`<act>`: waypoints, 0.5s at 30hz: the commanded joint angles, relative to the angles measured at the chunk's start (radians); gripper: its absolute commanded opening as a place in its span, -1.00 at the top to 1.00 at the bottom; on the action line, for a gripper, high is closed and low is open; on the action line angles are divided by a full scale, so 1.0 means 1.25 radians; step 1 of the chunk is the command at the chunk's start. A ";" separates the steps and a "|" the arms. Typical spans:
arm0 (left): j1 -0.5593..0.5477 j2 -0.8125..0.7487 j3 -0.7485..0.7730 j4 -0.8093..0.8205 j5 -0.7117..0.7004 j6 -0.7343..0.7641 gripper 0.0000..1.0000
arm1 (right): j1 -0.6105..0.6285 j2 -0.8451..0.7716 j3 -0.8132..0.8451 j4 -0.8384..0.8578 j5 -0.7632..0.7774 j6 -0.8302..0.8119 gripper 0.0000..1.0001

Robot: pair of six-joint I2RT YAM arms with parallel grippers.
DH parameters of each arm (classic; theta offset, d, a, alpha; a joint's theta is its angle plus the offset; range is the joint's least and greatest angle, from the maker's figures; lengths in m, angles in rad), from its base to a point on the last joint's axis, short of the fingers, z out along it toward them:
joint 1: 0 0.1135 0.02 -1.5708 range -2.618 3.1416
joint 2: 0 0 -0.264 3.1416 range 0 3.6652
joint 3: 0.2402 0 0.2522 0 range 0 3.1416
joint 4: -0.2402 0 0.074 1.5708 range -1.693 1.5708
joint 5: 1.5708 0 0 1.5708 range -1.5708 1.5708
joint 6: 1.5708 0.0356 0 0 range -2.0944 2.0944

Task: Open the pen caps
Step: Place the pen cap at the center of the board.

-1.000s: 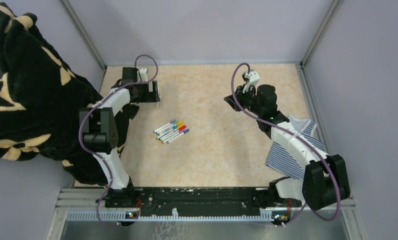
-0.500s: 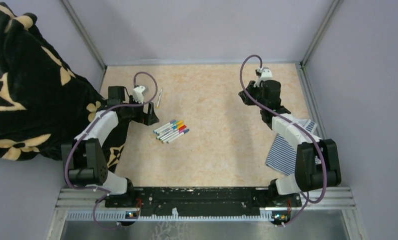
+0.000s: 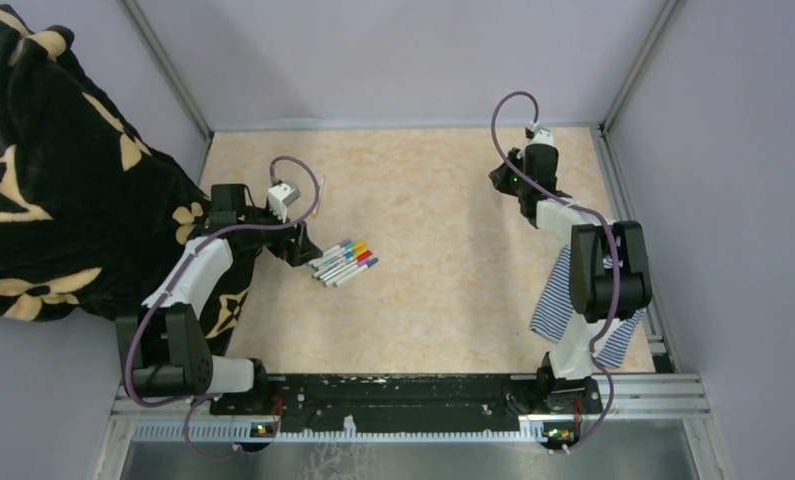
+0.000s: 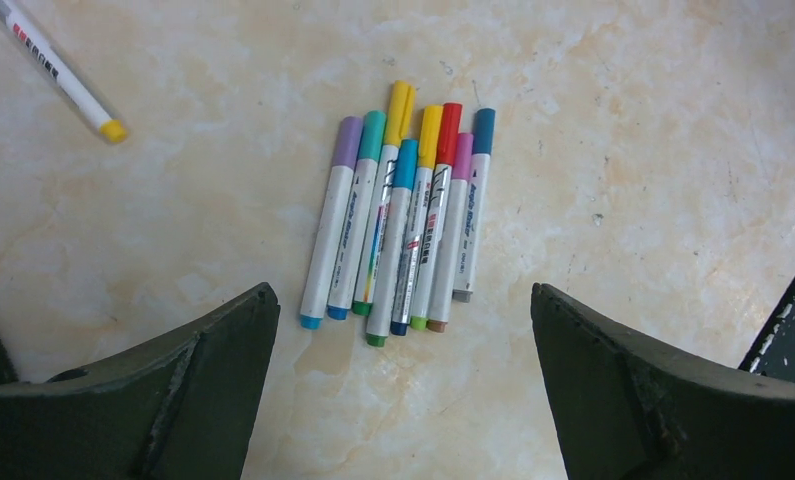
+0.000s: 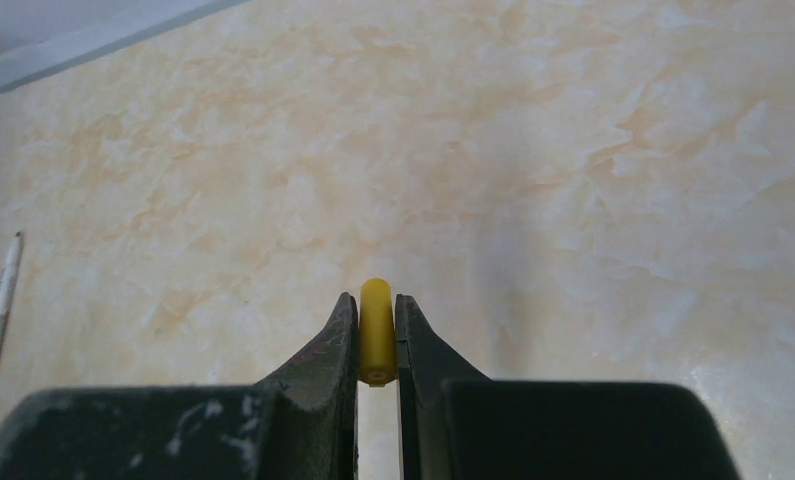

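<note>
Pen caps are still sitting on the bundled pens on the table; the spread left gripper is arriving above them while the right gripper, pinching a yellow cap, is withdrawing.

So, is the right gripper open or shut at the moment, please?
Shut: its wrist view shows the right gripper pinching a yellow cap.

Pens side by side on table
</note>
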 commanded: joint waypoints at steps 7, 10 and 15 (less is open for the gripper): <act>0.009 -0.017 -0.013 0.012 0.076 0.038 -0.99 | -0.050 0.117 0.096 0.028 0.087 0.033 1.00; 0.008 -0.006 -0.010 0.007 0.080 0.043 -0.99 | -0.056 0.144 0.107 0.028 0.090 0.038 1.00; 0.008 0.004 -0.010 0.002 0.088 0.050 -0.99 | -0.059 0.175 0.123 0.036 0.097 0.041 1.00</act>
